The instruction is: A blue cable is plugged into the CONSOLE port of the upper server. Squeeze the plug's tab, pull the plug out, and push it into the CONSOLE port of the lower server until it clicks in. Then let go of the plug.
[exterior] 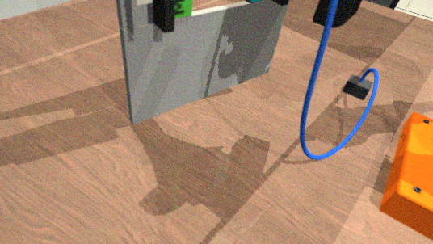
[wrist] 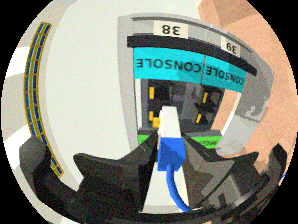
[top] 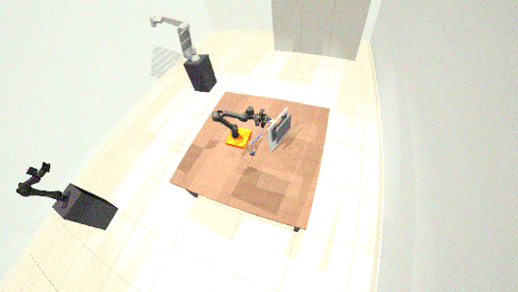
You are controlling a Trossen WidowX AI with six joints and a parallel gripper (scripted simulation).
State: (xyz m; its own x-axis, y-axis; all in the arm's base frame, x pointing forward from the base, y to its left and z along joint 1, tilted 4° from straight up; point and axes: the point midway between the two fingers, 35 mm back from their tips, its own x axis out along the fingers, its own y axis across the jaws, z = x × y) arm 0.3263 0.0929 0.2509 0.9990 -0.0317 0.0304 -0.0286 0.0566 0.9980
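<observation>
My gripper (wrist: 168, 136) (top: 269, 120) is shut on the plug (wrist: 169, 122), which has a clear-white body and a blue rear part. The blue cable (wrist: 173, 189) (exterior: 307, 109) (top: 255, 140) hangs from it. The plug's white front shows in front of the dark ports (wrist: 192, 107), seemingly outside them; its exact depth cannot be told. Upside-down teal CONSOLE labels (wrist: 169, 64) (wrist: 225, 75) run above the ports in the wrist view, beneath the number tags 38 (wrist: 170, 29) and 39 (wrist: 231, 46). A green label (wrist: 207, 141) lies behind the fingers. Which server is upper cannot be told.
The upright grey panel (exterior: 174, 65) (top: 272, 141) stands on the wooden table (top: 217, 166). The cable's other end meets a small dark box (exterior: 357, 86) (top: 252, 153) on the table. The arm's orange base (exterior: 418, 161) (top: 239, 138) is nearby. Two other arms stand on pedestals beyond the table.
</observation>
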